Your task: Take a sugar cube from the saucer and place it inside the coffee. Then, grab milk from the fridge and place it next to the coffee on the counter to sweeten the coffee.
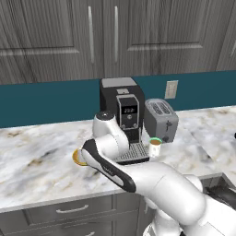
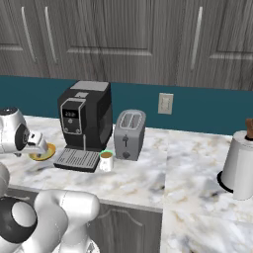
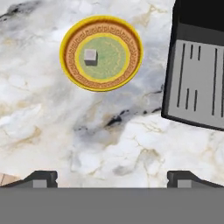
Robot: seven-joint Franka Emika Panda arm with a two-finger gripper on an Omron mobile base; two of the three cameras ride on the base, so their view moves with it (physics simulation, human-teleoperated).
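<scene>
The sugar cube sits in the pale green centre of the saucer, a little left of its middle, in the upper left of the hand view. The saucer rests flat on the marble tabletop, and its yellow rim lies just left of the coffee machine's grey drip tray, which fills the upper right of that view. The gripper is released, its two dark fingertips spread wide at the bottom corners of the hand view with bare marble between them; it holds nothing and stands clear of the saucer.

In the left base view, the saucer peeks out at centre left behind the robot's white forearm, which hides most of it. The coffee stands to the right of centre, just beside the drip tray of the black coffee machine and in front of the silver toaster.

In the right base view, the saucer shows at left of the frame beside the arm's wrist, the coffee at centre between the coffee machine and the toaster. Further right on the tabletop stands a white paper towel roll.
</scene>
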